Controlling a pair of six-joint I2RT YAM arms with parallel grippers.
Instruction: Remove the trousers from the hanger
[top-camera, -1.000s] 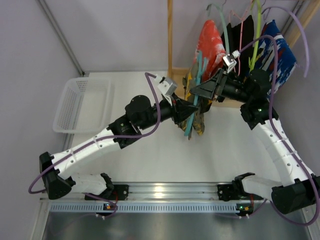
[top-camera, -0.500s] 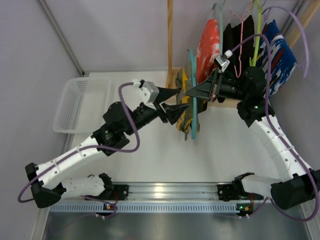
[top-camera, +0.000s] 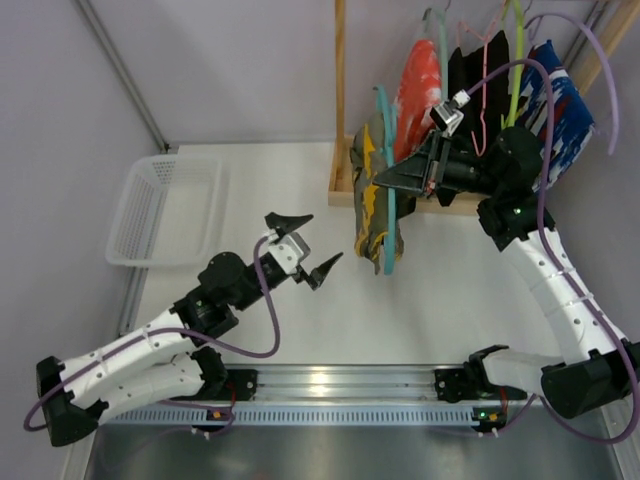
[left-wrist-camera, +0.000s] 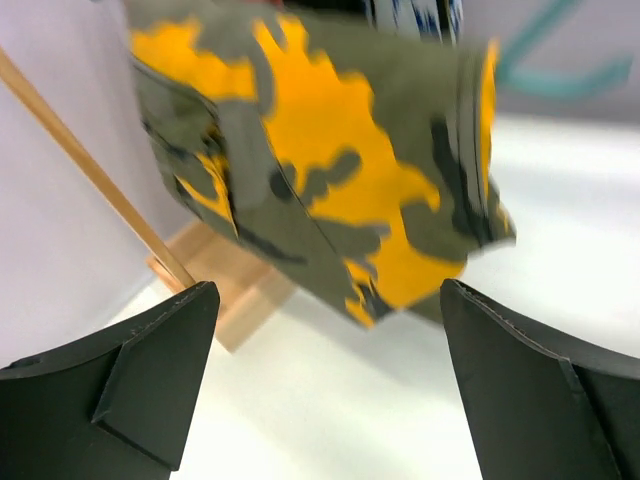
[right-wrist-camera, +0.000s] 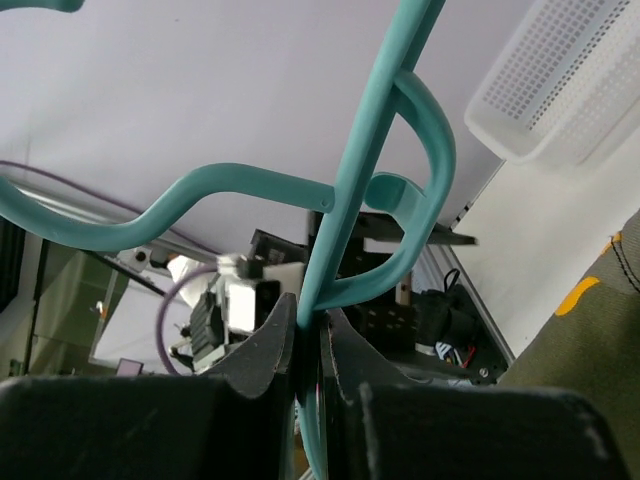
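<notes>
The green-yellow camouflage trousers (top-camera: 370, 190) hang folded over a teal hanger (top-camera: 388, 225) in front of the wooden rack. My right gripper (top-camera: 384, 182) is shut on the hanger's teal bar (right-wrist-camera: 372, 150), which is pinched between its fingers (right-wrist-camera: 308, 322), with a corner of the camouflage cloth (right-wrist-camera: 590, 335) at the lower right. My left gripper (top-camera: 308, 245) stands wide open with nothing in it, clear of the cloth and to the left of it. In the left wrist view the trousers (left-wrist-camera: 330, 150) hang ahead of and above the open left gripper (left-wrist-camera: 325, 292).
On the rack (top-camera: 340, 100) at the back right hang red-orange (top-camera: 415, 85), black (top-camera: 465, 75) and blue (top-camera: 555, 100) garments on other hangers. A white basket (top-camera: 165, 210) stands at the left. The rack's wooden post (left-wrist-camera: 90, 170) and base (left-wrist-camera: 235, 295) are close to the trousers.
My left gripper let go of the camouflage trousers, opened wide and drew back toward the near left. My right gripper shut on the teal hanger, which now hangs nearer the rack.
</notes>
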